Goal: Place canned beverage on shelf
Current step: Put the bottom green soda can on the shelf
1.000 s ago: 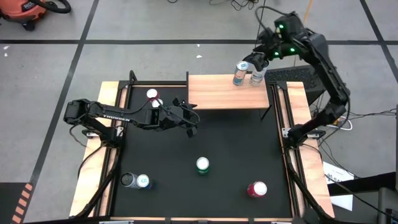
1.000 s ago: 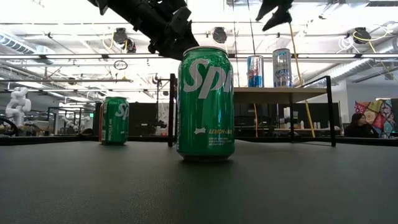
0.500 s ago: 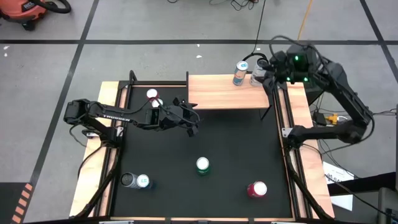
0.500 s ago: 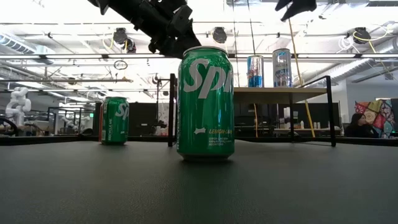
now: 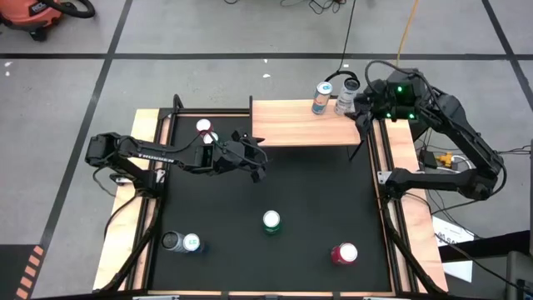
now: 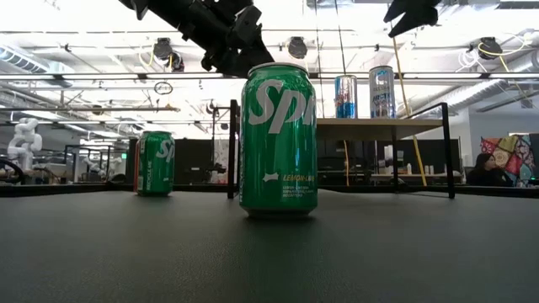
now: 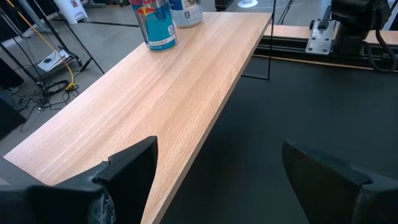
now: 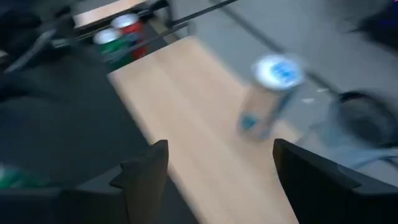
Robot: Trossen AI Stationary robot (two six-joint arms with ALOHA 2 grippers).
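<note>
arms: dark, six-joint | left arm [image 5: 141, 156]: white lettering | right arm [image 5: 454, 125]: green lights, black cables

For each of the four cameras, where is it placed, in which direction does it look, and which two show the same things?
High view: above the table, looking straight down; shows both arms, the shelf and the green can.
Low view: at mat height, looking level; green can close, arms overhead.
Left wrist view: on the left arm, over the shelf; left pincer open.
Right wrist view: on the right arm, above the shelf; right pincer open.
Shared: both wrist views show the shelf's cans.
</note>
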